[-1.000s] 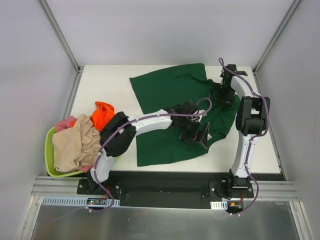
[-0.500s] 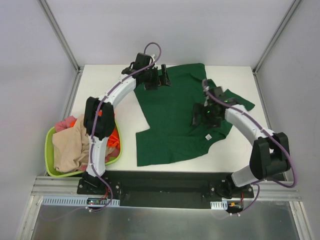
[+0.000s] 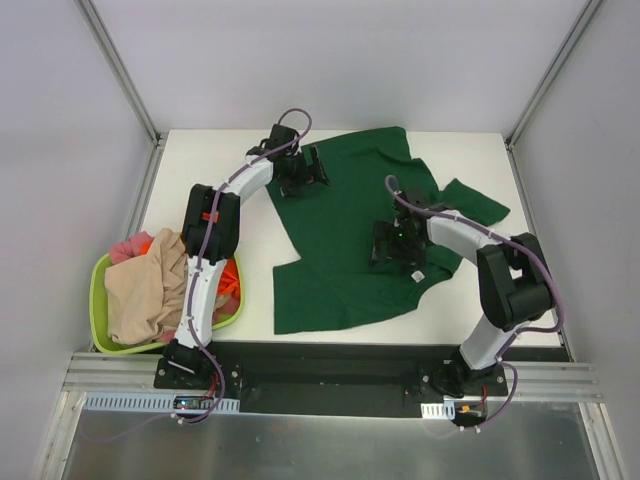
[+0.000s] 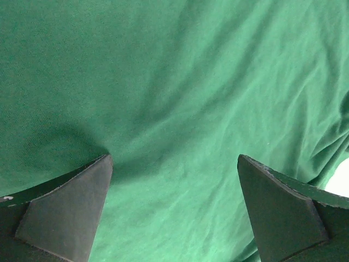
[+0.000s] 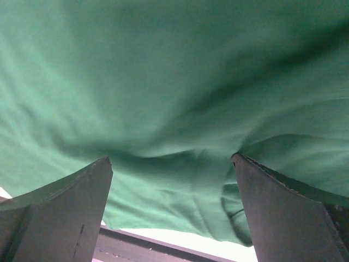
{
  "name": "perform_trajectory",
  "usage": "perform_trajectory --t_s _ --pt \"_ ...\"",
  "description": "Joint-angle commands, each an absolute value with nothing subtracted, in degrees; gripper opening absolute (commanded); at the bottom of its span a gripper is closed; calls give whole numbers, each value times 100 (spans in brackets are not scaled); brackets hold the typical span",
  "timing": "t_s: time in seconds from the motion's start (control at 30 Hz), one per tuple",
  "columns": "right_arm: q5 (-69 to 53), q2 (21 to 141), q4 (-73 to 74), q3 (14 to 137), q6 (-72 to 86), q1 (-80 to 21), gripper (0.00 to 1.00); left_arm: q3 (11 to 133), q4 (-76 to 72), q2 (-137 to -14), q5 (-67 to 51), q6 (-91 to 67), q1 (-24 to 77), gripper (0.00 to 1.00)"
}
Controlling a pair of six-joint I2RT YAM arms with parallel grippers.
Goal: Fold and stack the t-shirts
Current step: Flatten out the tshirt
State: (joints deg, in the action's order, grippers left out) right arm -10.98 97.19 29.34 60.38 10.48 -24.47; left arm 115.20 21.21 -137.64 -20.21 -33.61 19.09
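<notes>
A: A white tabletop [image 3: 205, 165] inside pale grey walls with metal posts at the corners. What lies on it?

B: A large dark green short-sleeved cloth t-shirt [image 3: 335, 240], spread open across the middle and the far right of the table. It is rumpled rather than flat. One sleeve points toward the right edge, and a small white neck label [image 3: 417, 274] shows near its right side.

A: And the other shirts?

B: They are heaped in a lime-green plastic basket [image 3: 97, 290] at the near left corner. A beige cloth shirt [image 3: 150, 290] lies on top, a pink one [image 3: 130, 245] peeks out at the far side, and an orange one [image 3: 231, 284] shows beside the left arm.

A: Where is the left gripper [image 3: 314, 168]?

B: Over the far left part of the green shirt, near its edge. Its jaws stand wide, with nothing between them. Its wrist camera shows only wrinkled green cloth [image 4: 180, 76] past the spread dark fingers [image 4: 65, 210].

A: The right gripper [image 3: 382, 244]?

B: Low over the middle of the shirt, just left of the label. It is also spread wide and holds nothing. Its own camera shows green folds [image 5: 163, 71] close ahead.

A: Do the tips touch the cloth?

B: I cannot tell for either one.
</notes>
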Motion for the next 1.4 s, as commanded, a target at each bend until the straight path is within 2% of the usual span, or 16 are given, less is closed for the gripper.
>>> perform_trajectory --t_s 0.0,0.17,0.3,0.4,0.63,0.8,0.9,1.1,1.2,1.27,1.37 --pt "-809 9721 3251 5933 792 -1654 96 10592 2470 -13149 -1660 -3367 1934 99" --pt "-835 10308 3620 6590 247 -346 96 9328 2522 -12456 -1767 -3796 2012 99" --pt "-958 11300 4025 7907 44 342 96 7896 2487 -11595 -1688 -4175 2345 99" --pt "-958 11986 4358 9067 -281 588 97 7341 2479 -11163 -1617 -4358 2811 99" --pt "-1161 12902 4666 10738 -667 791 98 6996 2505 -10899 -2127 -4772 3542 99" --pt "-1194 12719 5255 11461 -879 817 97 7145 2522 -10232 -2074 -4615 3735 99" --pt "-1266 11834 5222 10683 -739 800 96 7356 2724 -9862 -1523 -4212 3727 99" --pt "-1002 9241 4001 7159 -151 765 96 7821 2839 -9992 -1134 -3806 3157 99" --pt "-1702 8842 3517 6129 -157 765 96 8190 2839 -10483 -1063 -3657 2849 99" --pt "-2038 8981 3358 5863 -176 765 96 8506 2839 -10888 -1159 -3578 2673 99" --pt "-1917 9333 3392 5862 -141 782 96 8885 2900 -11460 -1335 -3533 2383 99"
